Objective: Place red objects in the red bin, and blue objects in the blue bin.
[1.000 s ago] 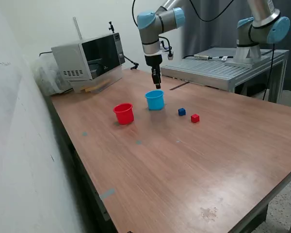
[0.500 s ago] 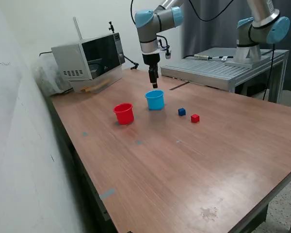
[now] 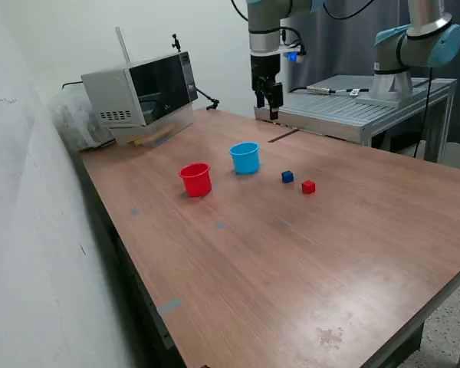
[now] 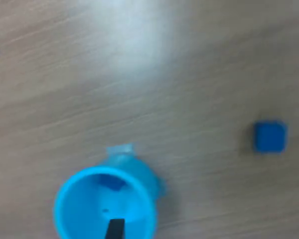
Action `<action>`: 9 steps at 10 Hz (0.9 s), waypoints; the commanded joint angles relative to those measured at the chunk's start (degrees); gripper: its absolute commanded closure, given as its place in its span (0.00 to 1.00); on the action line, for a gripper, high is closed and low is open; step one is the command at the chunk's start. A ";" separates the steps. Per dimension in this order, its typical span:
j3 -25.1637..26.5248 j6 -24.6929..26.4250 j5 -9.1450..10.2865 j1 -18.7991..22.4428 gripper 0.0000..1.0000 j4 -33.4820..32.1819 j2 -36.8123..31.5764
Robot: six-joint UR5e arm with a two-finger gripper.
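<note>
black pincer (image 3: 273, 110) hanging high above the far part of the wooden table (image 3: 353, 253), holding nothing, finger gap impossible to tell. sitting below and nearer in the exterior view: light blue cup (image 3: 245, 158), a dark blue cube (image 4: 111, 182) lying inside it. resting on the exterior view's right of that cup: second blue cube (image 3: 287, 177), then red cube (image 3: 308, 186). standing on its left: red cup (image 3: 195, 179).
</note>
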 commanded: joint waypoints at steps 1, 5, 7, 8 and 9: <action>5.45 -17.63 6.19 3.87 0.00 1.08 -8.73; 5.63 -20.65 10.31 6.23 0.00 9.62 -9.63; 9.39 -21.62 10.78 12.63 0.00 3.14 -9.19; 10.45 -21.53 10.78 15.19 0.00 0.50 -9.10; 10.29 -21.18 10.87 16.17 0.00 -1.35 -8.67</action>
